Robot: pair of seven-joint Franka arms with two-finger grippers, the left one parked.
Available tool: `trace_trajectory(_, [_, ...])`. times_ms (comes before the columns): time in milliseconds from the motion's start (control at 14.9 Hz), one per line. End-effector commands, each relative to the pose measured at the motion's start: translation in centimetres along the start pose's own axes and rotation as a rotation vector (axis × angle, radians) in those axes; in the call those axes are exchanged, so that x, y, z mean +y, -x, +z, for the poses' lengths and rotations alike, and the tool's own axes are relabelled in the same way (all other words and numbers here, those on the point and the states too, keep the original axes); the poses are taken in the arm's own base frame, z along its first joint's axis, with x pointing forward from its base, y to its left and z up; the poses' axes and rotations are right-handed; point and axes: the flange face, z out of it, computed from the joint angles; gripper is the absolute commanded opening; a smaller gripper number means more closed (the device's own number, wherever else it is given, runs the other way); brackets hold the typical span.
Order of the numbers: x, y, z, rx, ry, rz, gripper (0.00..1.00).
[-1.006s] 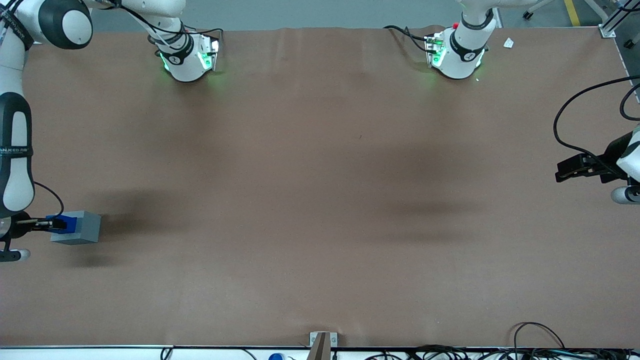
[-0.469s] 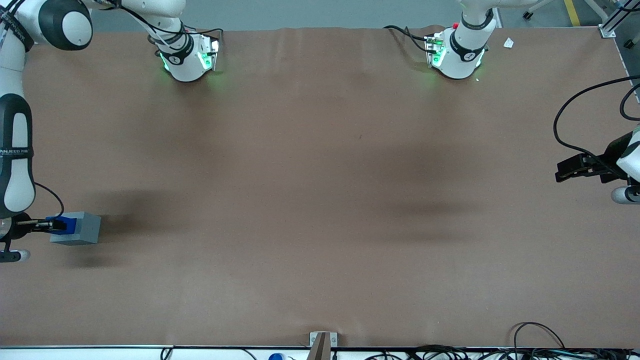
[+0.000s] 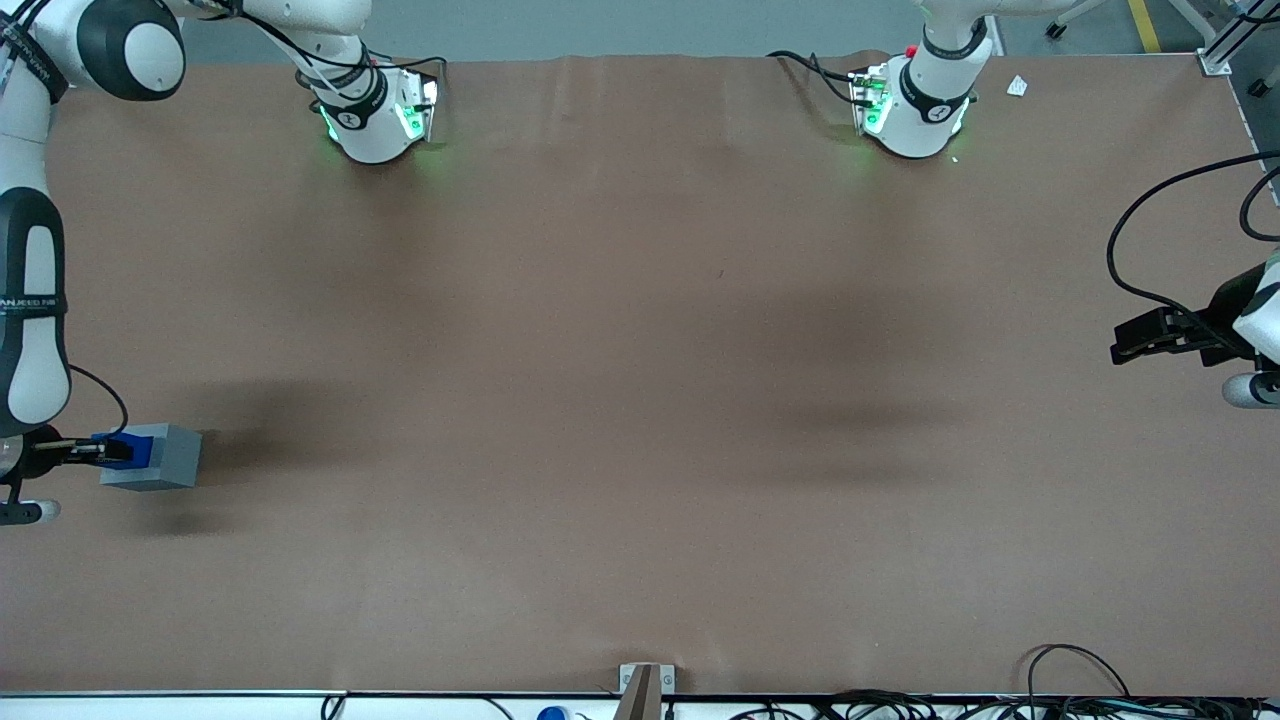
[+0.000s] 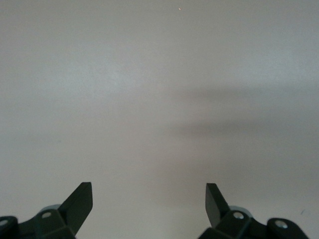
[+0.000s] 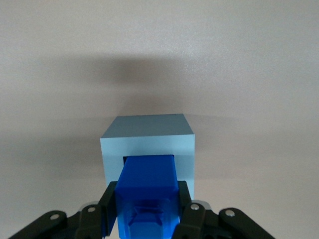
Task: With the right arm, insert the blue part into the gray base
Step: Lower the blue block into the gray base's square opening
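Blue part partly seated in gray base, gripper clamped on it.

The gripper (image 3: 112, 450) on the right arm (image 3: 30, 310) grips the blue part (image 5: 148, 191), a smooth bright block whose leading end sits in the square recess of the gray base (image 5: 147, 144). The base stands near the working arm's end of the brown bench (image 3: 640, 400), with open surface around it.

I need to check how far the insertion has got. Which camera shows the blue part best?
The right wrist view: the blue part is at the lower centre of the frame, held by the gripper, its leading end entering the gray base's recess. The front view shows only a small blue patch at the base. The left wrist view shows none of it.
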Motion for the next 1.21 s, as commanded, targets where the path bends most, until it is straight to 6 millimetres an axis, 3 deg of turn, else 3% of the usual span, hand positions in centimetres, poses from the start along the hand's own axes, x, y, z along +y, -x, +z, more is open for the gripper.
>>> trace_trajectory(0, [0.7, -0.6, 1.0, 0.023, 0.001, -0.003, 0.03])
trace_trajectory(67, [0.7, -0.6, 1.0, 0.023, 0.001, -0.003, 0.04])
trace_trajectory(134, [0.7, -0.6, 1.0, 0.024, 0.001, -0.002, 0.12])
trace_trajectory(201, [0.6, -0.6, 1.0, 0.025, 0.0, -0.001, 0.37])
trace_trajectory(402, [0.5, -0.6, 0.8, 0.034, -0.025, 0.006, 0.96])
trace_trajectory(469, [0.5, -0.6, 0.7, 0.039, -0.037, 0.011, 1.0])
trace_trajectory(670, [0.2, -0.6, 0.3, 0.041, -0.041, 0.009, 1.0])
trace_trajectory(872, [-1.7, -0.6, -0.8, 0.008, -0.068, 0.002, 1.0])
trace_trajectory(1073, [-4.5, -0.6, -4.9, 0.018, -0.069, 0.04, 1.0])
trace_trajectory(1140, [-5.1, -0.3, -7.5, 0.046, -0.062, 0.046, 1.0])
